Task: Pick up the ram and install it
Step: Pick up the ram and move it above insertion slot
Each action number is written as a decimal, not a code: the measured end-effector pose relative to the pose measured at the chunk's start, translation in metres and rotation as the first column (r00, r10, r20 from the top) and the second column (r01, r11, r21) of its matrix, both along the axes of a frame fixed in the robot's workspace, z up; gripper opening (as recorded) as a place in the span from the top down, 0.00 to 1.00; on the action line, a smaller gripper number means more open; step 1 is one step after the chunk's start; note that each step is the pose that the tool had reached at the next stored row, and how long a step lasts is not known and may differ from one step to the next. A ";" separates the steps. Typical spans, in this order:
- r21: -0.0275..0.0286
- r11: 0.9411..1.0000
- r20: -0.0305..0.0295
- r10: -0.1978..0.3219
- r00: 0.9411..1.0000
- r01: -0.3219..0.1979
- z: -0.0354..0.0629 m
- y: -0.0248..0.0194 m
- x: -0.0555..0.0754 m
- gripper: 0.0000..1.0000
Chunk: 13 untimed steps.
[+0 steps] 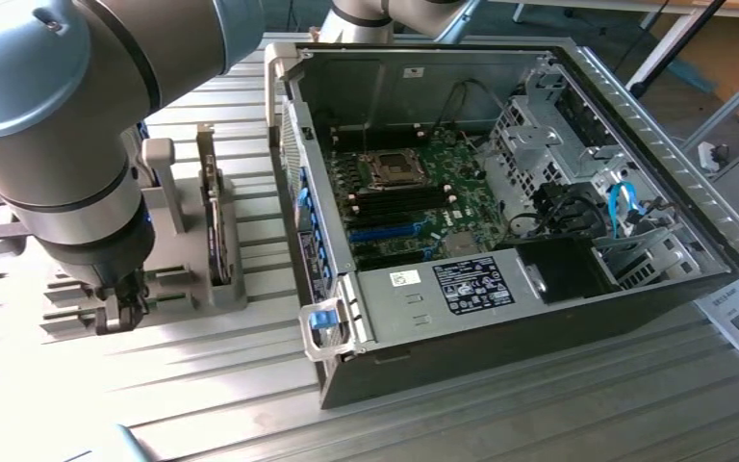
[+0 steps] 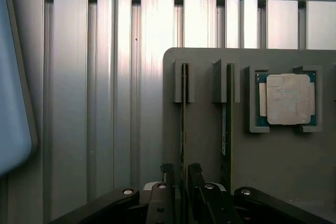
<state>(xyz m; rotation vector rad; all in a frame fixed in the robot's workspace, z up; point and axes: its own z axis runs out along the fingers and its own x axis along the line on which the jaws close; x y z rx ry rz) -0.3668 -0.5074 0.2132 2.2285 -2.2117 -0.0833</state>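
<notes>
A: Any grip on the ram [image 2: 184, 124]?
B: None. Only slightly open at the gripper [image 2: 181, 178], with one finger [image 2: 168, 176] on either side of the stick and nothing clamped
A: And where, exactly?
B: Standing on its long edge in a slot of the grey holder [image 2: 205, 140], on the slotted aluminium table [image 2: 105, 103]. Beside a second thin board [image 2: 227, 129] in the neighbouring slot, apart from it, with the square processor [image 2: 287, 99] lying flat in a recess beyond that
A: Anything of the computer?
B: To the exterior view's right of the holder: open PC case [image 1: 344, 91], motherboard [image 1: 421, 183] exposed inside, well apart from the gripper. At the exterior view's left, the arm [image 1: 49, 115] reaching down over the holder
</notes>
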 end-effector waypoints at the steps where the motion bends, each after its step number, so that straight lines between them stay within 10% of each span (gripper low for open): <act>1: 0.000 1.000 0.000 0.000 1.000 0.000 -0.0001 0.0003 0.000 0.75; 13: 0.000 1.000 0.000 0.000 1.000 0.000 -0.0012 0.0056 0.000 0.75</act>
